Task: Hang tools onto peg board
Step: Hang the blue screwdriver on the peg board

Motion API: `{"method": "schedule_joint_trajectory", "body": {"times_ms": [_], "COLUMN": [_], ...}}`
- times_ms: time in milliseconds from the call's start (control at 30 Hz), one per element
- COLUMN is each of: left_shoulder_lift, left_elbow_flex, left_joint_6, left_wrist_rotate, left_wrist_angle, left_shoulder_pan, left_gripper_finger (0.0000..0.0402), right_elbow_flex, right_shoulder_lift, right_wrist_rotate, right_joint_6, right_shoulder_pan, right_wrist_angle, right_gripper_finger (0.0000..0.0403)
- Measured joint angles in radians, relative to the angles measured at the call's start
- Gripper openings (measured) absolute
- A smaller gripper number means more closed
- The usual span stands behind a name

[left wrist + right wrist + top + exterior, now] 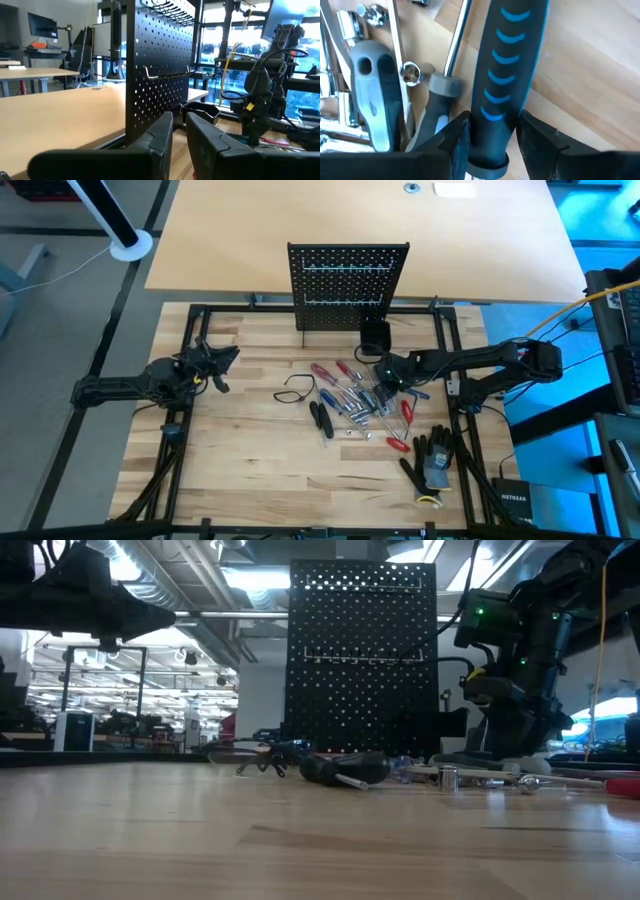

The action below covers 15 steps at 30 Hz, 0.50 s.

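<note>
Beyond the bench (250, 470), the low view showed a large hall with ceiling ducts and strip lights, its far details too dim to make out. Pale wooden planks formed the bench surface, framed by black rails. At its rear stood the peg board (348, 285), an upright black panel dotted with rows of small holes, with thin metal hooks across it; a small black cup (374, 335) sat at its foot. The tools (352, 402) lay in a loose heap near mid-bench, red, blue and grey handles mixed with thin metal shafts and small sockets, so overlapped that single items were hard to separate. Two black-handled screwdrivers (322, 418) lay at the heap's left edge, beside a pair of black-framed glasses. Black gloves (432, 462) lay near the front right corner. The right gripper (491, 142) was down over the right side of the heap, its jaws partly apart and flanking the shaft end of a black screwdriver handle with blue chevron marks (506, 70); firm contact could not be confirmed. The left gripper (179, 131) waited above the bench's left side, jaws nearly together, a narrow gap showing, holding nothing.
</note>
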<state>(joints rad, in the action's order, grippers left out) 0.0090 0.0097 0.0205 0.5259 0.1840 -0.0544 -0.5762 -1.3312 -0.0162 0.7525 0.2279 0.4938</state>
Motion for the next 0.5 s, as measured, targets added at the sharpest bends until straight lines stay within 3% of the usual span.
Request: {"method": "schedule_joint_trajectory", "body": {"times_ms": [500], "left_shoulder_lift": [0.000], "left_elbow_flex": [0.000], "left_joint_6": [-0.077], "left_wrist_rotate": [0.000], "left_wrist_angle": [-0.068], "left_shoulder_pan": [0.000], "left_gripper_finger": [0.0045], "right_elbow_flex": [0.062], "right_shoulder_lift": [0.002], "right_wrist_rotate": [0.002], "right_joint_6": [0.028], "right_shoulder_pan": [0.000], "right_wrist_angle": [-0.078], "right_gripper_finger": [0.0150]}}
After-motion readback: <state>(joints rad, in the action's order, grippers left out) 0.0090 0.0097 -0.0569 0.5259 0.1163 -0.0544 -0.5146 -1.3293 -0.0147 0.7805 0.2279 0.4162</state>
